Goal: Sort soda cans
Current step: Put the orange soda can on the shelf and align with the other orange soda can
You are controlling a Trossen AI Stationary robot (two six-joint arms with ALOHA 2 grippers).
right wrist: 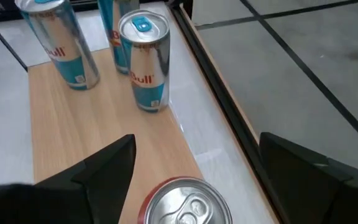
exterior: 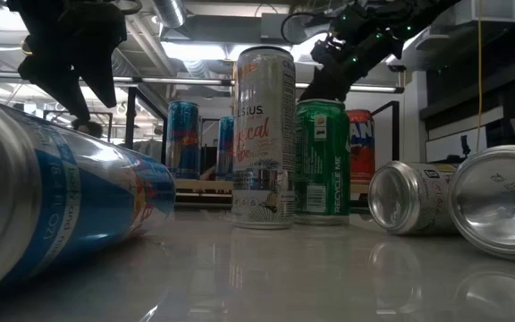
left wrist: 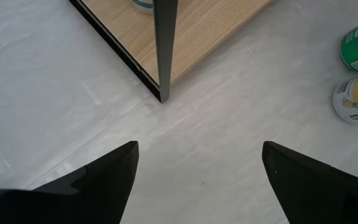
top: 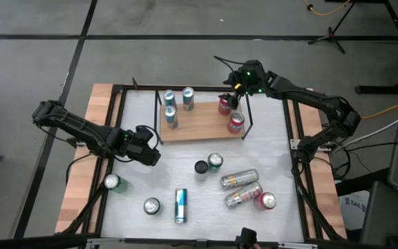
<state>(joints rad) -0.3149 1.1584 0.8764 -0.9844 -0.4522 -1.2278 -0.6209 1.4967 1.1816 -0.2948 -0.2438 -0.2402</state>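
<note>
The right claw (top: 235, 93) hangs spread above a red can (right wrist: 182, 202) on the wooden board (top: 202, 126), gripping nothing. A second red can (top: 236, 123) stands near it, and three blue cans (top: 171, 108) stand at the board's other end. The left claw (top: 148, 145) hovers spread and empty over the surface (top: 185, 166) by the board's corner. More cans stand or lie on the surface, among them a green can (top: 112, 182)

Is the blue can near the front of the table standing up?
No, the blue can lies flat on its side on the table.
</note>
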